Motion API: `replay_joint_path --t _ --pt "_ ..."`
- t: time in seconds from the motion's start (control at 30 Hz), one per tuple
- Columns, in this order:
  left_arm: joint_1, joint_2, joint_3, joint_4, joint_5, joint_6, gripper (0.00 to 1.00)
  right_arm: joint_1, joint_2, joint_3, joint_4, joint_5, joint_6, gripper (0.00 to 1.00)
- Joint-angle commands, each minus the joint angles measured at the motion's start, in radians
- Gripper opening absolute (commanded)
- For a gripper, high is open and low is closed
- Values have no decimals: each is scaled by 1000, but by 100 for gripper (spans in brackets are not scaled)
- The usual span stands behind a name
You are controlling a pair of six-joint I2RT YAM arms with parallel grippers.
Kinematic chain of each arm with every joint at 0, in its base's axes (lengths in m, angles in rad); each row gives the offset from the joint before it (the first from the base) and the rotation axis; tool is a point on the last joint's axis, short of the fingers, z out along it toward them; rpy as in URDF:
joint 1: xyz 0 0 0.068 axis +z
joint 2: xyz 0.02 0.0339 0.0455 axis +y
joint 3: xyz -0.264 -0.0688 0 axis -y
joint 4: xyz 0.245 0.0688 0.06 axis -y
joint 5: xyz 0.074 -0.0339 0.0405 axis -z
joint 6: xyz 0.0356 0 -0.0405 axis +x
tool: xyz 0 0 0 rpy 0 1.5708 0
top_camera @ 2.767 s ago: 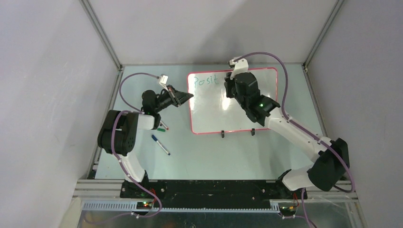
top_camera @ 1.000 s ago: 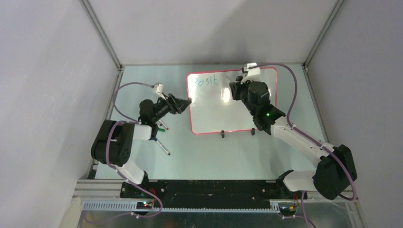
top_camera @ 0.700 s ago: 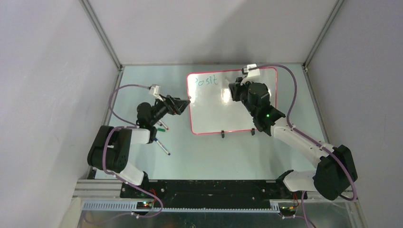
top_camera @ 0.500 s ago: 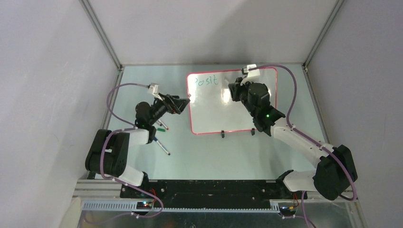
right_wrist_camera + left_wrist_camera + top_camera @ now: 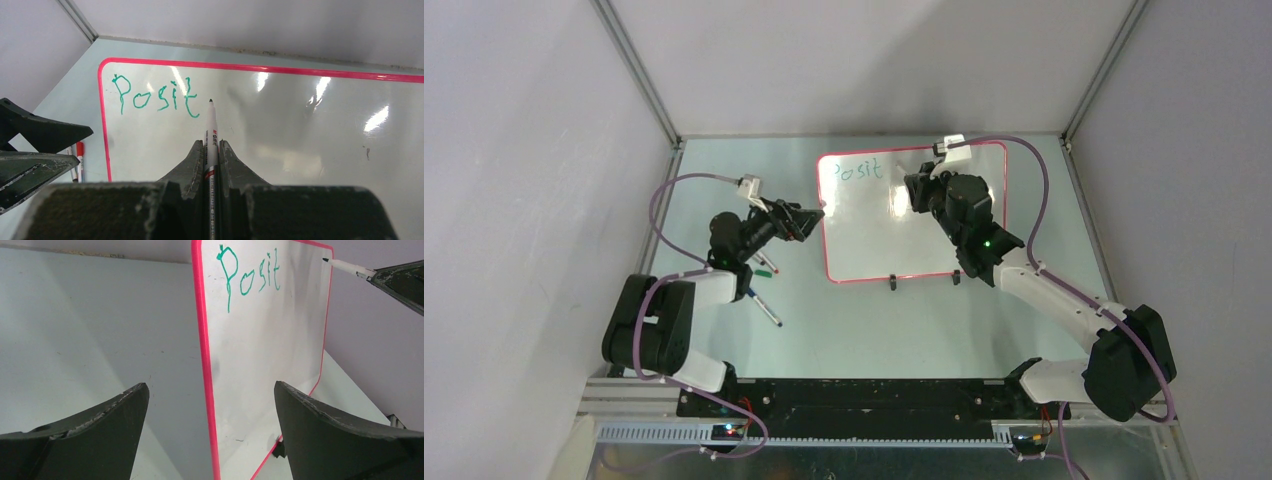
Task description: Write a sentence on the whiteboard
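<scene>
Pale green worktop [image 5: 864, 330], grey walls [image 5: 874, 60] on three sides. Whiteboard [image 5: 869, 235] stands toward the far edge, right of centre. Sentence [image 5: 155, 97] reads "Posit", top-left corner of the board. Right gripper [image 5: 210, 145] clamps marker [image 5: 210, 122], tip near the last letter. Left gripper [image 5: 210, 389] spread wide, empty, at the board's left rim. Pens [image 5: 762, 305] near the worktop's left edge.

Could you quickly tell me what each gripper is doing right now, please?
Left gripper: open, holding nothing.
Right gripper: shut on the marker.

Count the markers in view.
4: writing marker in the right hand; blue marker on the table; red marker and another marker partly under the left arm; others may be hidden.
</scene>
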Motion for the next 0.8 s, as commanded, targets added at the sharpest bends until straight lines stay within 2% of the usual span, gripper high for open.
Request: replay_joint_path --t 0.0,0.13,0.3,0.5,0.63,0.77 --pt "-1 -30 20 0 -10 25 99 4 -26 2 43 14 4 0" --pt "-2 -104 8 -99 -83 93 99 2 -27 1 44 12 2 0" --pt "-3 -100 -36 24 -84 72 99 -4 -38 -15 62 -2 -4 0" --pt "2 -71 1 12 -49 60 99 -22 -57 -31 66 -21 0 0" --pt "2 -27 69 -83 -4 78 99 -30 -56 -31 66 -21 2 0" --pt "8 58 103 -38 62 23 99 -30 -51 -32 69 -30 5 0"
